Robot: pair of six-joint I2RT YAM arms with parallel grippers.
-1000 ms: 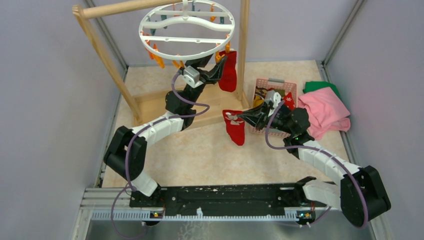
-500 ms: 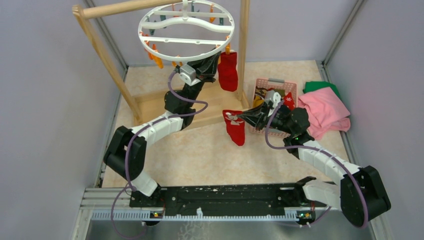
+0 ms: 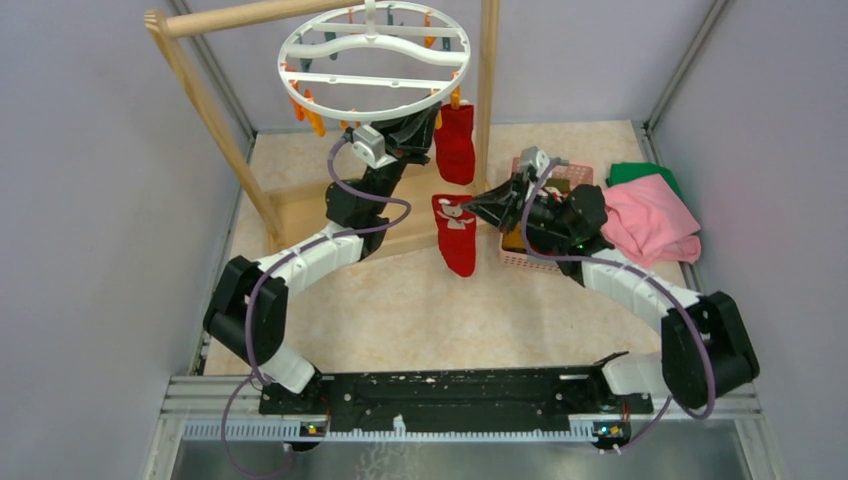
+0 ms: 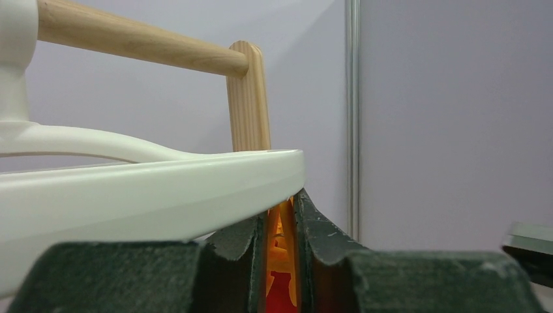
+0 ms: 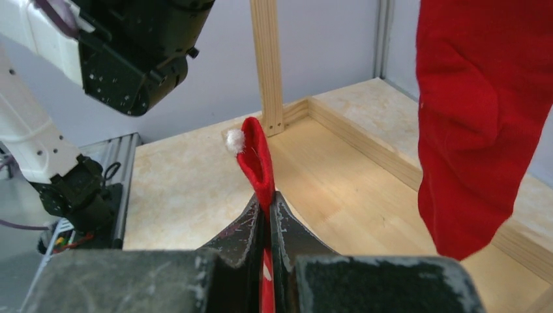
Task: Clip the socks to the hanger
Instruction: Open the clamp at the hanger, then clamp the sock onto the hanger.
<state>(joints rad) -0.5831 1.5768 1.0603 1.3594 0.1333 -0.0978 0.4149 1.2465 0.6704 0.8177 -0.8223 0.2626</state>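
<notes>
**Hanger.** The hanger, a white ring with cross spokes, hangs from the top bar of the wooden rack at the far side of the table. Orange clips dangle below its rim.

**Socks.**
- The hung red sock is suspended from a clip at the right edge of the ring, just beside the rack's right post. It hangs clear of the table.
- The patterned red sock, red with white figures, hangs in the air below and slightly in front of the hung sock. The two are apart. Its toe points down, above the rack's wooden base.

**Right gripper.** The right gripper is clamped on the top edge of the patterned red sock. In the wrist view, the cuff stands up between the closed fingers, and the hung sock fills the upper right.

**Left gripper.** The left gripper is raised just under the right rim of the ring, beside the hung sock. Its jaws are pressed against an orange clip, which sits between the two fingers directly below the rim.

**Surroundings.**
- A pink basket stands to the right of the rack, partly hidden by the right arm.
- A pink cloth lies farther right.
- A green cloth lies behind the pink cloth.
</notes>
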